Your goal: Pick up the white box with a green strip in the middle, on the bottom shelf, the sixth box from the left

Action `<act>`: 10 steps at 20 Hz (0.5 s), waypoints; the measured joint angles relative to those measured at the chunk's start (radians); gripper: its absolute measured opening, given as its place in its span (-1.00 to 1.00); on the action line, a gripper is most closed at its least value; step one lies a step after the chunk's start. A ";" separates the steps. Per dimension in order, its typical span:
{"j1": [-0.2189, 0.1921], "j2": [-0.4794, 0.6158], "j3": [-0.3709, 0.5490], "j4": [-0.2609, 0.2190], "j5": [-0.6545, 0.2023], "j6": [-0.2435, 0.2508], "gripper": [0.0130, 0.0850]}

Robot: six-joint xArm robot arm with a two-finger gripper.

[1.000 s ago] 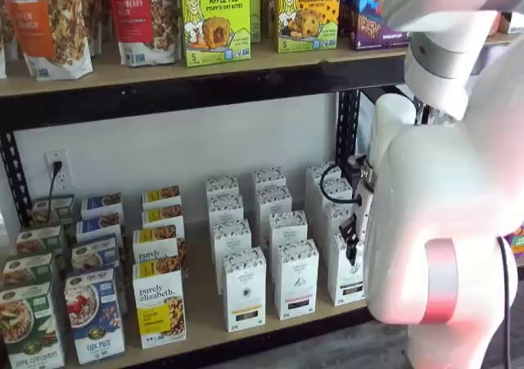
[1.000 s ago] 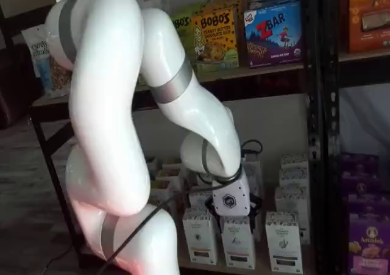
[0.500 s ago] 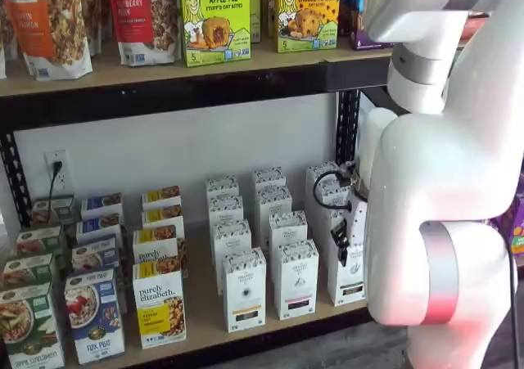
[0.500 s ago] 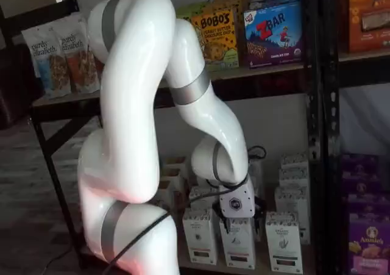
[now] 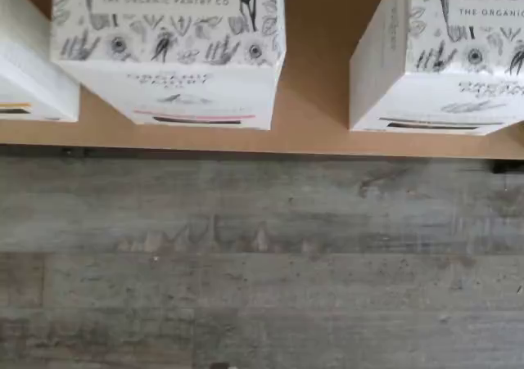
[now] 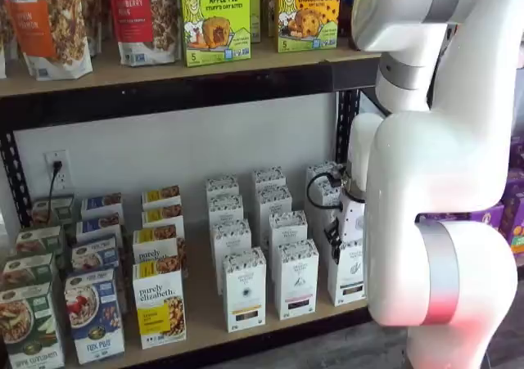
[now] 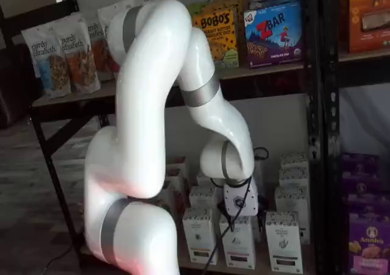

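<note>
A: Where's the gripper (image 7: pixel 239 217)?

B: Low, out in front of the bottom shelf's edge, over the floor. The two shelf views show its white body in front of different white boxes.

A: Touching it?

B: Can't tell. Black bits of the gripper (image 6: pixel 335 241) show by the top edge of the white box (image 6: pixel 348 272), but the arm (image 6: pixel 442 181) covers most of it.

A: Fingers wide or closed?

B: Wide, though no clear gap shows, & nothing is lifted. The box stands upright on the board.

A: Neighbors?

B: Same-looking cartons on both sides. One (image 7: pixel 200 236) stands toward the arm's base, one (image 7: pixel 283 242) toward the black rack post (image 7: pixel 318 135). More stand in rows behind.

A: Wrist view?

B: Looks straight down on the shelf's (image 5: pixel 315 58) front edge. Two speckled box tops w/ "THE ORGANIC PANTRY CO": one (image 5: pixel 168 50) w/ a pinkish & dark strip low on the front, another (image 5: pixel 442 58) beside it, apart, bare board between. Can't say which is ours. Gray plank floor (image 5: pixel 262 263) fills the rest. No fingers seen there.
</note>
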 joint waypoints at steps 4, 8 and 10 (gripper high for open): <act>0.001 0.080 -0.084 0.019 0.004 -0.019 1.00; -0.020 0.163 -0.177 0.021 0.014 -0.042 1.00; -0.031 0.196 -0.213 0.032 0.012 -0.062 1.00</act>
